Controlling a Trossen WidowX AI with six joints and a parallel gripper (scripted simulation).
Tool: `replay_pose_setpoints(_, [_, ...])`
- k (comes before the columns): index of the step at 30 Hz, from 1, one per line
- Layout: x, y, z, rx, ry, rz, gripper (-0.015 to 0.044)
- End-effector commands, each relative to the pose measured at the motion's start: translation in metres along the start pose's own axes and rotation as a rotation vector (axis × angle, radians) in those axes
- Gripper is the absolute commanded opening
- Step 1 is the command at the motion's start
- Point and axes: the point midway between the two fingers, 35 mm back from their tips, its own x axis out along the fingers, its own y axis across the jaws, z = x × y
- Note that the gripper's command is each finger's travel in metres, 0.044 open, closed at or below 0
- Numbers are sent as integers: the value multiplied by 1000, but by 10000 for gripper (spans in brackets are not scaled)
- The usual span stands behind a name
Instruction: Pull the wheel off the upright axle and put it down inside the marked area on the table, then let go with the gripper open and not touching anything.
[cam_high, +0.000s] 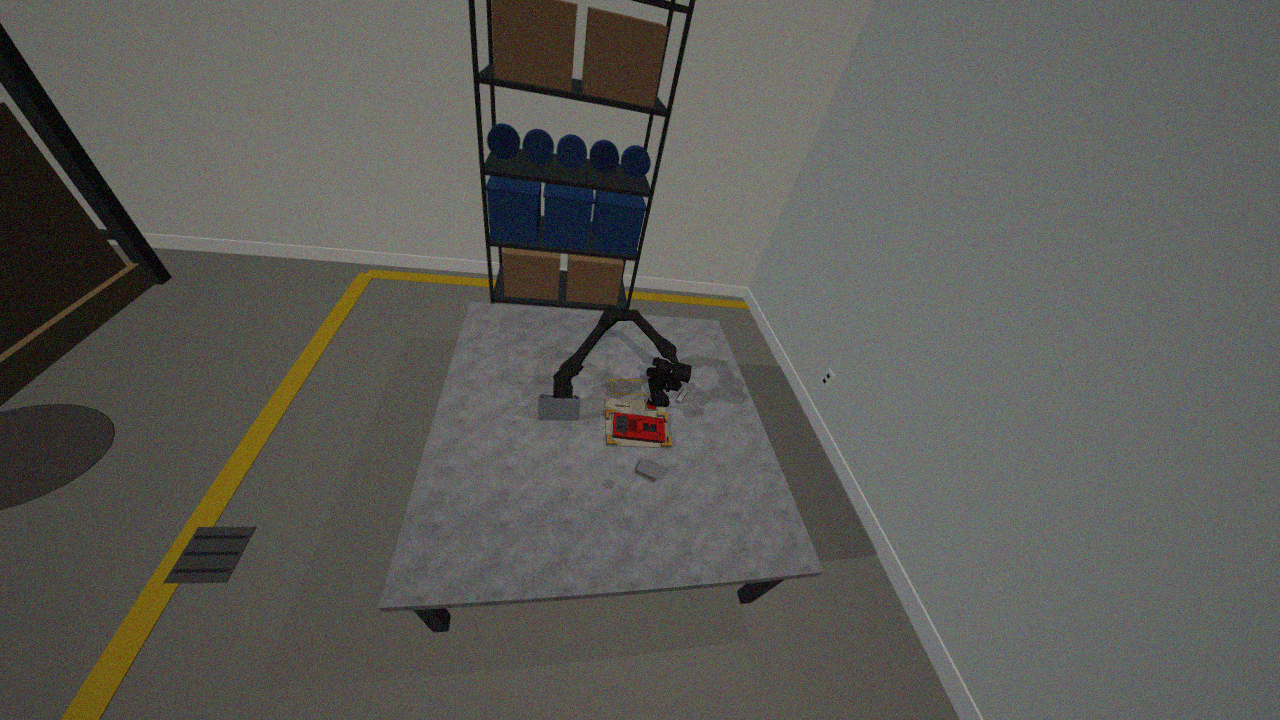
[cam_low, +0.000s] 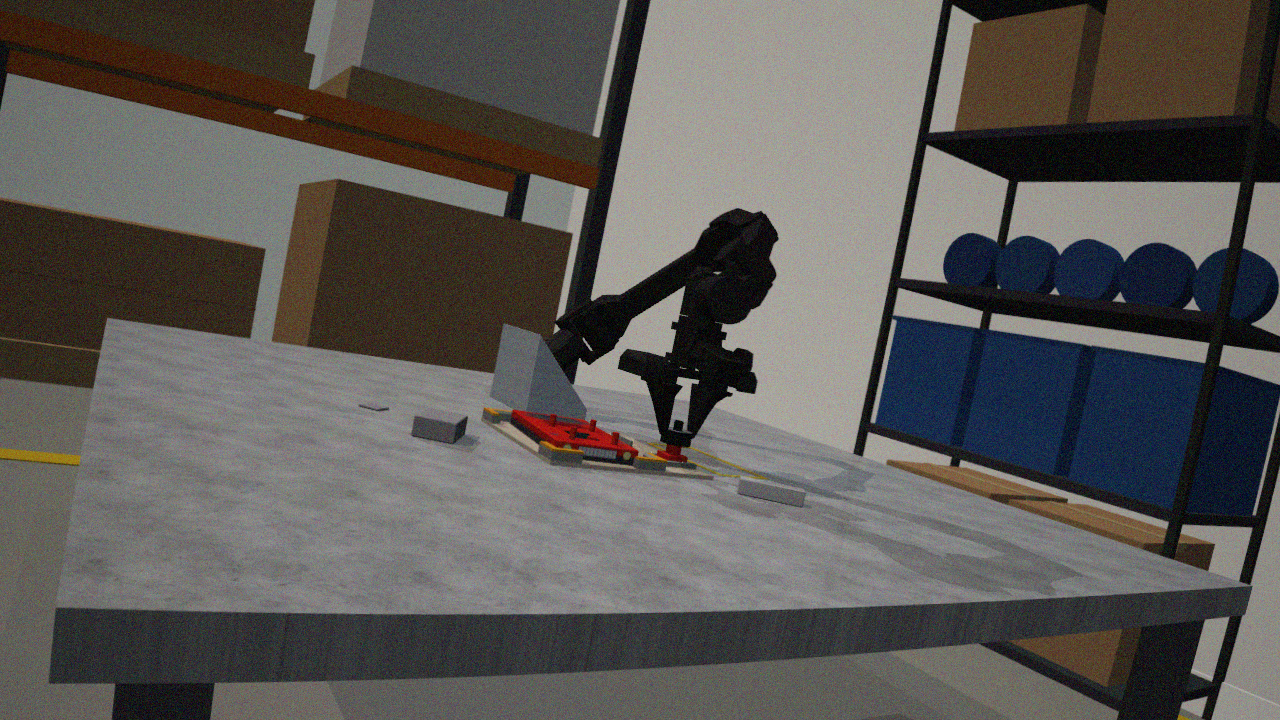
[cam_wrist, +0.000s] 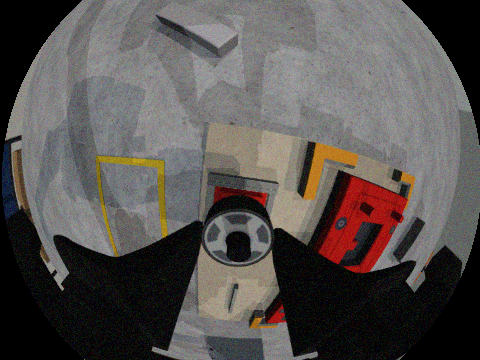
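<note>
The gripper (cam_wrist: 238, 240) points straight down over the board (cam_wrist: 250, 160), its jaws part-way closed and clamped on the wheel (cam_wrist: 238, 235). In the wrist view the wheel sits directly between the two dark fingers, each pressing its rim from one side. The wheel is dark-tyred with a grey spoked hub and a black centre hole, seen face-on from above. It is still at the red mount (cam_wrist: 239, 195) near the board's edge; whether it has risen off the axle cannot be told.

In the exterior view the gripper (cam_low: 680, 428) has its fingertips low, just above the board (cam_low: 572, 456), with the wheel (cam_low: 677, 433) between them.

The marked area (cam_wrist: 134, 203), a yellow-outlined rectangle on the table (cam_low: 358, 537), lies just beside the jaws, apart from the wheel. The red plate (cam_wrist: 363, 220) lies on the opposite side of the jaws. A grey block (cam_wrist: 199, 30) lies on the table well beyond the fingertips.
</note>
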Motion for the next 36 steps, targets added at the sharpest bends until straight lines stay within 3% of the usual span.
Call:
replay_pose_setpoints(1, [-2, 0, 0, -3, 0, -1, 0])
replay_pose_setpoints(36, [-13, 0, 1, 0, -1, 0, 0])
